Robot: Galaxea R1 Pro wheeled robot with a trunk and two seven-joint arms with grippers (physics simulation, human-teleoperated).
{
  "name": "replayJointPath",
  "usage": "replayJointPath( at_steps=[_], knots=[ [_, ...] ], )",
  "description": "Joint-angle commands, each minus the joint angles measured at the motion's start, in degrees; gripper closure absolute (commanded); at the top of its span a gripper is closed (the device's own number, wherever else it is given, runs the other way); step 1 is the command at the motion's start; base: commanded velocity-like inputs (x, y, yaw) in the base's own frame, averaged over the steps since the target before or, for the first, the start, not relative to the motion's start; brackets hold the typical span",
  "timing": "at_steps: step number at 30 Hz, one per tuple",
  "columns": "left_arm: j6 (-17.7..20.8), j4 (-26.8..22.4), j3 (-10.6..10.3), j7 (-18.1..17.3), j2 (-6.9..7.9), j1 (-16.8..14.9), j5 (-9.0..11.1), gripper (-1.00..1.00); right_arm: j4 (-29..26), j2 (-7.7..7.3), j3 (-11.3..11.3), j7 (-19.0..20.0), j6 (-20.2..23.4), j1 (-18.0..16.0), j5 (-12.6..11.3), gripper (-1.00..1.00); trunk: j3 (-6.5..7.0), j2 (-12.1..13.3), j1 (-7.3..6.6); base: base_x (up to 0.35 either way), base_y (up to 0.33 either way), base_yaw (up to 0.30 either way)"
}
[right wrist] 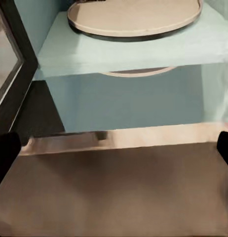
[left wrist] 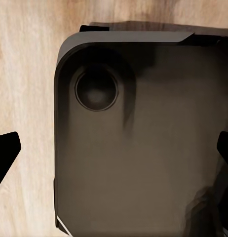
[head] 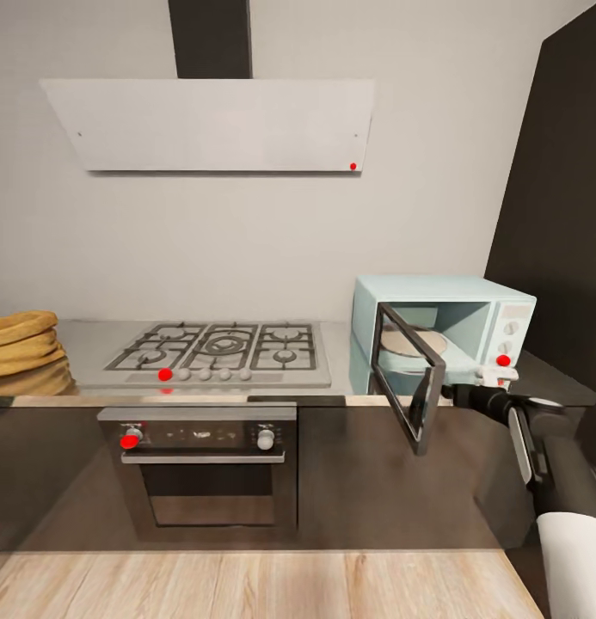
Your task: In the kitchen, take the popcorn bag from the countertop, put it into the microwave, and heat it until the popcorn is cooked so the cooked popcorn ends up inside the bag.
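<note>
While its dark-framed glass door hangs open, the pale-blue microwave (head: 444,331) faces the right gripper (head: 495,372); fingers spread, empty.

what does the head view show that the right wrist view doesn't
Head view alone: the stove, the oven, the range hood, the stacked yellow sack, the microwave's knobs and the right arm.

Right wrist view alone: the cabinet front close up.

Both: the open pale-blue microwave, its door, its turntable and the countertop.
</note>
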Motion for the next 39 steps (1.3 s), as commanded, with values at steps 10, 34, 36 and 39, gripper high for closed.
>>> replayJointPath(
  at_steps=[10,34,36,39],
  knots=[
    [-0.1,0.0,0.1,0.0,-0.02,0.0,0.3,-1.0,0.2,-0.25,0.1,-3.1,-0.2,0.0,1.3,-1.0,-0.06,0.0,0.0,0.0,0.0,0.0],
    [-0.1,0.0,0.0,0.1,0.1,0.0,0.4,-1.0,69.3,1.37,0.2,-12.5,-39.7,17.8,16.3,-1.0,-0.06,0.0,0.0,0.0,0.0,0.0],
    [-0.1,0.0,0.1,0.1,0.13,0.0,0.4,-1.0,69.4,2.15,0.1,-12.8,-41.7,22.6,16.0,-1.0,-0.06,0.0,0.0,0.0,0.0,0.0],
    [-0.1,0.0,0.1,0.2,0.11,0.0,0.5,-1.0,69.5,2.82,-0.1,-13.7,-42.2,25.8,15.7,-1.0,-0.06,0.0,0.0,0.0,0.0,0.0]
  ],
)
